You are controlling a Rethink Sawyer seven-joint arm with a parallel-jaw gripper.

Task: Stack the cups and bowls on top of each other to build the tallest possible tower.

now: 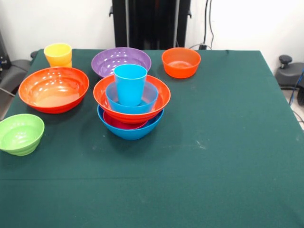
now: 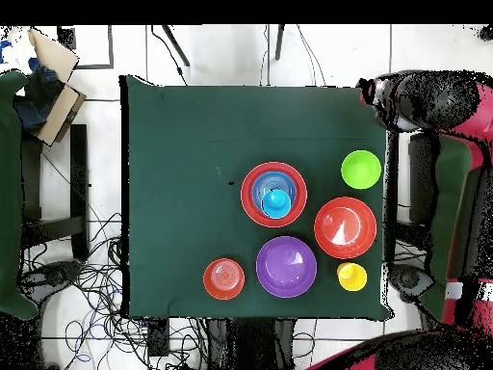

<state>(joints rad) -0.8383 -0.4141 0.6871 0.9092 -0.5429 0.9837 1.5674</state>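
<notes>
The tower stands mid-table: a large blue bowl [image 1: 130,130] at the bottom, a magenta bowl [image 1: 118,124] in it, then a large orange bowl [image 1: 160,95], a medium blue bowl [image 1: 150,97] and an upright sky blue cup [image 1: 129,83] on top. From overhead the tower [image 2: 248,195] shows as rings around the blue cup [image 2: 276,200]. Loose around it are a yellow cup [image 1: 58,53], a second large orange bowl [image 1: 53,89], a purple bowl [image 1: 121,61], a small orange bowl [image 1: 181,61] and a lime green bowl [image 1: 20,134]. No gripper shows in the front view.
In the overhead view the red and black arm [image 2: 453,154] is folded beside the table's right edge, its gripper over the green cloth's upper right corner. Cardboard boxes [image 2: 53,82] sit on the floor at the upper left. Cables [image 2: 96,279] trail along the left side.
</notes>
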